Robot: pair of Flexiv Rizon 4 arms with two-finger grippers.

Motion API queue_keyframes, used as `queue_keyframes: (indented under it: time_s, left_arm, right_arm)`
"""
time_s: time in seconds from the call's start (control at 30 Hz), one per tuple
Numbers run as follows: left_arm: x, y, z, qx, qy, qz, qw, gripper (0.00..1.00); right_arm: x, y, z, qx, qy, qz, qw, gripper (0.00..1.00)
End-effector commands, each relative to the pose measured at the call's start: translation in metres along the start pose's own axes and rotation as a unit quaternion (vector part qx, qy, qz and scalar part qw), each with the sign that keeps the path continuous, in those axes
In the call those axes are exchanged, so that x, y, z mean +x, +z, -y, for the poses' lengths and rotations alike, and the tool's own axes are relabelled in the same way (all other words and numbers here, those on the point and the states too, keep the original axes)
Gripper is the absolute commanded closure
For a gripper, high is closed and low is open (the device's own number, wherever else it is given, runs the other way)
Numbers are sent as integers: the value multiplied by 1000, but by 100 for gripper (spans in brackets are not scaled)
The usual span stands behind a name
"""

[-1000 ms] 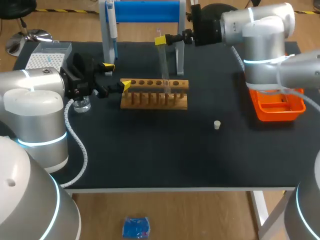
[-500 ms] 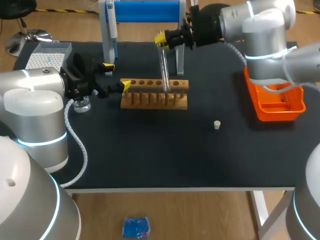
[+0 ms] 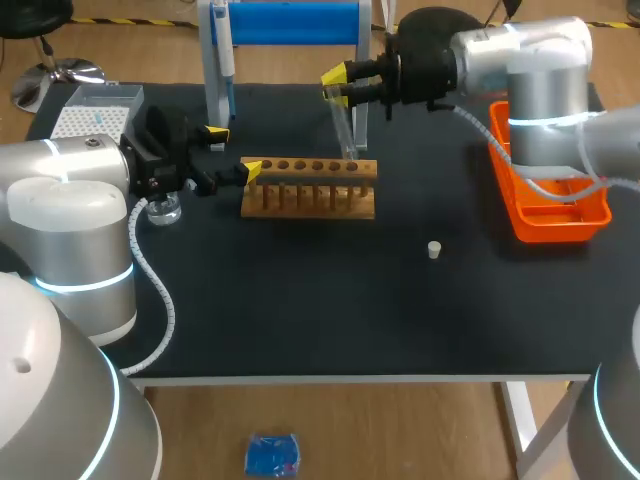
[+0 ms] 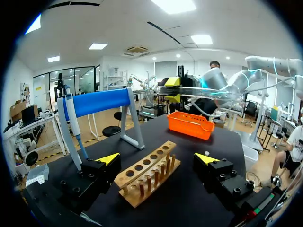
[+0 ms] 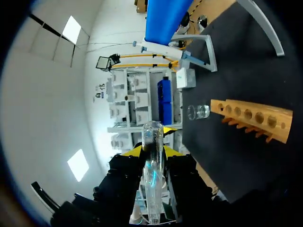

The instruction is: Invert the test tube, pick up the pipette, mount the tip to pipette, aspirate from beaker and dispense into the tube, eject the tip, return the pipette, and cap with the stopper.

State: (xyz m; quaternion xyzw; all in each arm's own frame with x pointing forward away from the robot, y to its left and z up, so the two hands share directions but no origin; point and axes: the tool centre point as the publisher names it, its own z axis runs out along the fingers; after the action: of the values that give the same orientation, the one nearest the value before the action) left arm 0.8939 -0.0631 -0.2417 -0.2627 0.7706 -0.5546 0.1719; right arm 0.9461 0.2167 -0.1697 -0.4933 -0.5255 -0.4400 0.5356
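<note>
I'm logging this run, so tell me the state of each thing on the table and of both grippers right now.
test tube: tilted, held above the rack
right gripper: shut on the test tube
left gripper: open, at the rack's end
rack: upright, holes empty
pipette: hanging on its stand
stopper: loose on the table
beaker: upright

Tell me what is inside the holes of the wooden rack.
Nothing shows: all holes in the wooden rack look empty. The test tube is out, held by the right hand. Their depths are hidden.
</note>
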Motion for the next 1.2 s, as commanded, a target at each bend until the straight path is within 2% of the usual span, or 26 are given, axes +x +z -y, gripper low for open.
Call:
queue_keyframes:
  time_s: [0.03,0.23,0.57,1.2]
  left_arm:
    - [1,1,-2,3,1,3,1000,0]
    - [1,1,-2,3,1,3,1000,0]
    - [1,1,-2,3,1,3,1000,0]
    - [1,1,-2,3,1,3,1000,0]
  right_arm:
    - [-12,-4,3,4,-13,-39,999,100]
    - [-21,0,11,-6,-35,-21,999,100]
    - [-22,-3,13,-13,-36,-33,999,100]
    - [-21,-5,15,-11,-28,-30,999,100]
